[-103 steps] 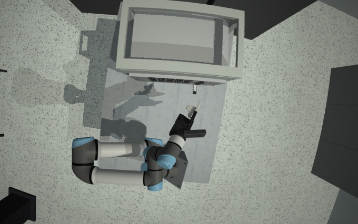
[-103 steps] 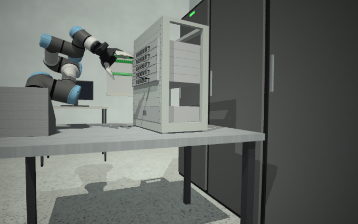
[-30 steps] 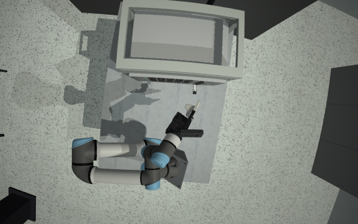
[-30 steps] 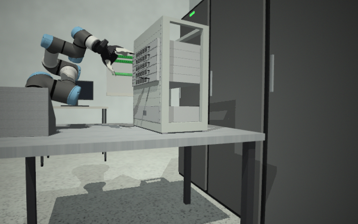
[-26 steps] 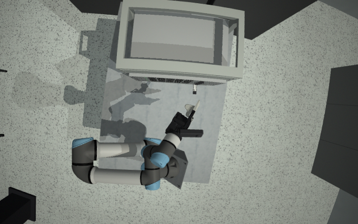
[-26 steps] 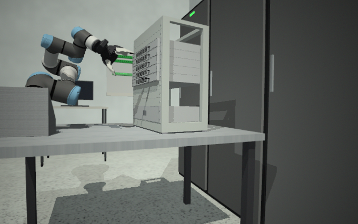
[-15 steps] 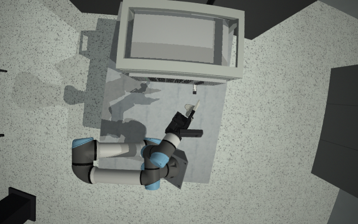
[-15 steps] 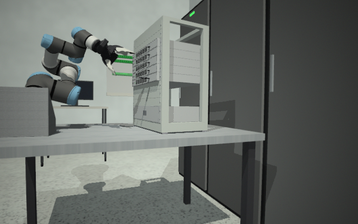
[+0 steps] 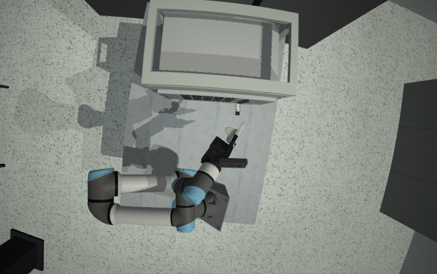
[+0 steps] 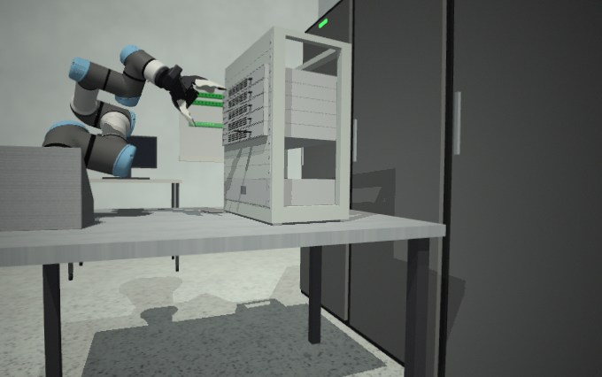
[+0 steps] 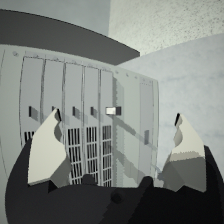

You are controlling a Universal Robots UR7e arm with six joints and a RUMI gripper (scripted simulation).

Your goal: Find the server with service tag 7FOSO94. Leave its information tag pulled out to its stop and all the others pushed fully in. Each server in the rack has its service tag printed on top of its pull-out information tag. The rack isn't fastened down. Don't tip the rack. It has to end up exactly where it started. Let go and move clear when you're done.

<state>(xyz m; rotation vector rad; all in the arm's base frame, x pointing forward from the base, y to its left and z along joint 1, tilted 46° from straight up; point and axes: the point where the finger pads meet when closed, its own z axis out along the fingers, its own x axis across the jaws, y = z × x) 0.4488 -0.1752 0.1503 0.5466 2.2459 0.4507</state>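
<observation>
In front of the server rack, in the top view, the gripper hangs apart from the front face. One information tag stands out from this face, towards the gripper.

In the exterior view, the rack stands upright on the table. The pulled-out tag belongs to the lowest of five servers in the rack's upper part. The pincer is released, its jaws spread wide, with nothing between them.

In the wrist view, the other tags seem to be in, though one is partly behind a finger. The pale top of the pulled-out tag is too small to read, so I cannot tell whether 7FOSO94 is this server or another one in the rack.

The step in hand, I judge, is to read this tag. It would be good to bring the camera above it and look down, keeping the fingers away from the rack. If it matches, it should be checked at its stop; if not, pushed gently straight in. A sideways push or hard pull could shift or tip the unfastened rack.
</observation>
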